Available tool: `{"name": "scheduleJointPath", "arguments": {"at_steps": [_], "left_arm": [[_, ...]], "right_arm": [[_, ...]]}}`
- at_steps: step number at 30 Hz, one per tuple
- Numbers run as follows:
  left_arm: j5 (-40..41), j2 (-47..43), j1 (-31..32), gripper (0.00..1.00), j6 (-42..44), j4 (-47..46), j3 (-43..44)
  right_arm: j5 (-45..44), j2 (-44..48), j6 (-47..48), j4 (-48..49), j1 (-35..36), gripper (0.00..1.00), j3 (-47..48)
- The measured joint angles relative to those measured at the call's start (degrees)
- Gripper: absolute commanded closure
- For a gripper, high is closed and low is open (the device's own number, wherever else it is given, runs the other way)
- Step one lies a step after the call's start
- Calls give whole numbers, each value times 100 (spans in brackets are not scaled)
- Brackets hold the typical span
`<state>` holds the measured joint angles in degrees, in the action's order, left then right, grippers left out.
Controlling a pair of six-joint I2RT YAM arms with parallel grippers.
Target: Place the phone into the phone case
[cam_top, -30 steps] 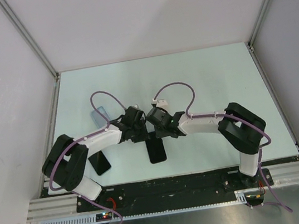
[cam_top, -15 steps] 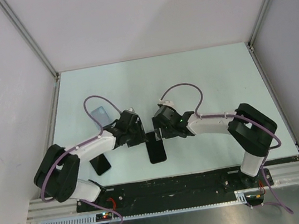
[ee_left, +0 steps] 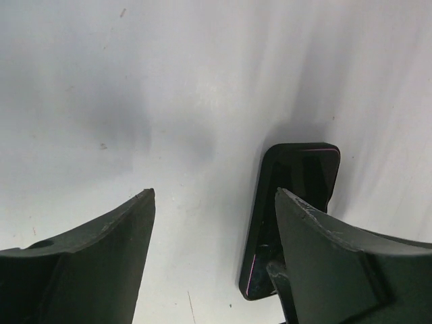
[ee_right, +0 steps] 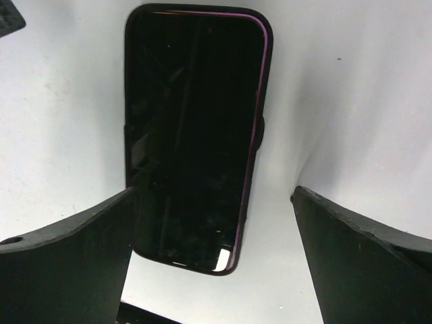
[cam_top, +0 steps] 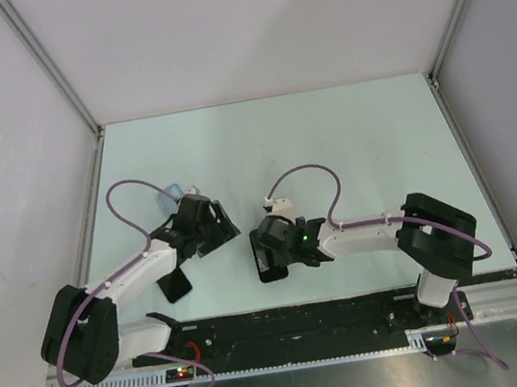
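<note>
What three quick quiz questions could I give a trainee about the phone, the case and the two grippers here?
1. True or false: the right gripper is shut on the phone.
2. In the top view, the phone case lies: A) close to the left gripper; B) under the right gripper; C) in the far right corner.
3. What does the left gripper hold?

Key: 1, false: its fingers stand open on either side of the phone. 2, B. 3, nothing: it is open and empty.
</note>
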<state>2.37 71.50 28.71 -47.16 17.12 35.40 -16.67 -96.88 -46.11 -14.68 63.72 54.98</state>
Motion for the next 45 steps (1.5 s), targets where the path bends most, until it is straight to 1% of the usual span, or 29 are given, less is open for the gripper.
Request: {"name": "scheduleJointPath", "arguments": {"at_steps": [6, 13, 15, 17, 18, 19, 21, 22, 24, 26, 30, 35, 39, 41, 43, 45], "left_arm": [[26, -48, -101, 19, -72, 4, -66], [44, -48, -101, 18, -87, 15, -105], [42, -44, -101, 18, -87, 13, -105], [39, -26, -101, 19, -87, 7, -105], [37, -13, -101, 19, -87, -2, -105], [24, 4, -101, 20, -87, -20, -105], [-22, 57, -101, 21, -85, -66, -105], [-72, 90, -101, 22, -85, -98, -109], [-199, 142, -101, 23, -87, -208, -136], [-365, 177, -101, 24, -87, -328, -192], [-761, 258, -111, 27, -144, -688, -376], [-1338, 531, -111, 31, -407, -1438, -573], [-1735, 896, -111, 34, -621, -2046, -573], [-1882, 1034, -111, 37, -706, -2258, -573], [-1978, 1145, -109, 44, -796, -2406, -573], [-2046, 1241, -105, 55, -841, -2498, -573]], "right_arm": [[-503, -385, -192, -264, 267, 1, 382], [-946, -901, -262, -734, 531, 1, 1012], [-1056, -1010, -278, -890, 586, 4, 1145], [-1145, -1121, -280, -1032, 619, 14, 1281], [-1185, -1176, -271, -1106, 634, 22, 1346], [-1231, -1224, -278, -1145, 640, 33, 1399], [-1228, -1250, -295, -1191, 647, 49, 1445], [-1217, -1250, -284, -1213, 645, 54, 1451], [-1204, -1241, -282, -1241, 627, 58, 1458], [-1123, -1185, -243, -1137, 588, 60, 1368], [-645, -776, -94, -428, 372, 62, 793], [46, -345, 7, 393, 55, 63, 162], [494, -212, 9, 1001, -138, 63, -144], [664, -205, 7, 1261, -188, 63, -229], [813, -201, 2, 1467, -225, 63, -299], [949, -192, -22, 1624, -258, 62, -363]]}}
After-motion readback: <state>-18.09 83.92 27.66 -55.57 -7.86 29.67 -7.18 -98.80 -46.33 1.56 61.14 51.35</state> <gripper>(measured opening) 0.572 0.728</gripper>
